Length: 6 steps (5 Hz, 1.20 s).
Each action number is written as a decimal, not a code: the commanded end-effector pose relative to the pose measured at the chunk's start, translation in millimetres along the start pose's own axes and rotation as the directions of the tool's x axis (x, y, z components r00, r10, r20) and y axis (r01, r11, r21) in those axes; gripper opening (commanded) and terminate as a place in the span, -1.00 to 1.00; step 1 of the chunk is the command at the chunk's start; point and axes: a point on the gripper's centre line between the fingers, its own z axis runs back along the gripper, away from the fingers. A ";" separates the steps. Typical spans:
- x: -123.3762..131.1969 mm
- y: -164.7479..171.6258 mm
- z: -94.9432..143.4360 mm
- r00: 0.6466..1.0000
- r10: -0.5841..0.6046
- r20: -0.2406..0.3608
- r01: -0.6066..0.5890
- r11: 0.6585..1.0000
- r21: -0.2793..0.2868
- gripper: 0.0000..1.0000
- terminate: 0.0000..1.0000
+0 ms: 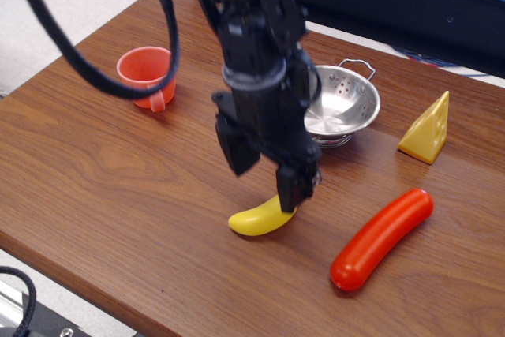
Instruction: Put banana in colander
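The pincer (267, 181) hides the banana's (256, 219) stem end and the colander's (341, 105) left side.

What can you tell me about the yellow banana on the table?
The banana is a small, smooth, shiny yellow toy that looks like plastic. It is curved and lies flat on the brown wooden table, well away from the front edge. Its rounded left end shows clearly, but the right end is hidden behind a finger of the black gripper, which is open just over it. Whether that finger touches the banana cannot be told. Nothing else touches it; the red sausage lies apart to its right.
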 end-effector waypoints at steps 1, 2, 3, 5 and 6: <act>-5.6 -3.7 -24.3 0.998 -0.039 0.040 0.038 0.999 0.034 1.00 -1.00; -10.0 -4.9 -34.1 0.996 -0.074 0.055 0.073 0.997 0.017 1.00 -1.00; -9.9 -3.4 -34.7 0.995 -0.066 0.074 0.065 0.998 0.021 -1.00 -1.00; 10.5 1.5 -1.9 0.986 0.046 0.159 -0.052 0.998 0.033 -1.00 -1.00; 32.7 0.2 28.7 0.967 0.144 0.210 -0.148 0.989 0.000 -1.00 -1.00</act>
